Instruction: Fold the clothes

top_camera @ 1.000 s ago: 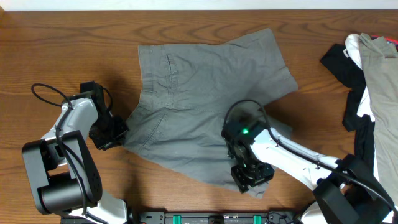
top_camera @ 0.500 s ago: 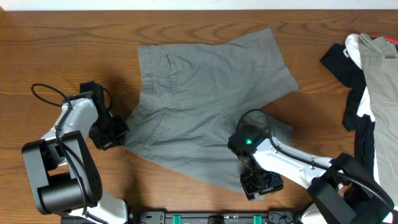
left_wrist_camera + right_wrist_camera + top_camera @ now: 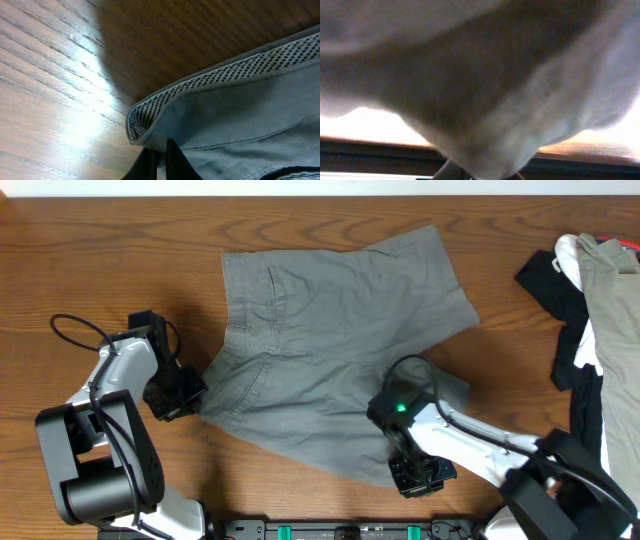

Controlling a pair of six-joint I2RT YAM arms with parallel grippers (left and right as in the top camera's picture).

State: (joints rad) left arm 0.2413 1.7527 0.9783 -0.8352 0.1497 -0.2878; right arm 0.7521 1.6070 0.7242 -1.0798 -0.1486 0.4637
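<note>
From above, the shorts (image 3: 330,330) lie spread flat in the middle of the worktop (image 3: 120,250), waistband to the left and the two legs to the right. Bare wood lies open along their far edge and on the left. To the right, well apart from the legs, sits a heap of clothes (image 3: 595,300) in black, white and beige, taking up that end. The left hand (image 3: 188,392) is at the waistband's near-left corner. The right hand (image 3: 420,476) is at the hem of the near leg, close to the front edge, where a dark rail (image 3: 330,530) runs. A cable (image 3: 68,330) loops off the left arm over bare wood.

At the left wrist, the left hand (image 3: 161,161) has its fingers pressed together, pinching the shorts (image 3: 250,115) at a fold just below the speckled lining (image 3: 220,75), which curls open at the corner. The grained worktop (image 3: 50,75) around it is partly shadowed, partly glaring.

At the right wrist, the shorts (image 3: 485,90) fill the blurred view, hanging off the wood and narrowing down into the right hand (image 3: 470,175), which pinches them. A sliver of worktop (image 3: 580,147) shows beneath.
</note>
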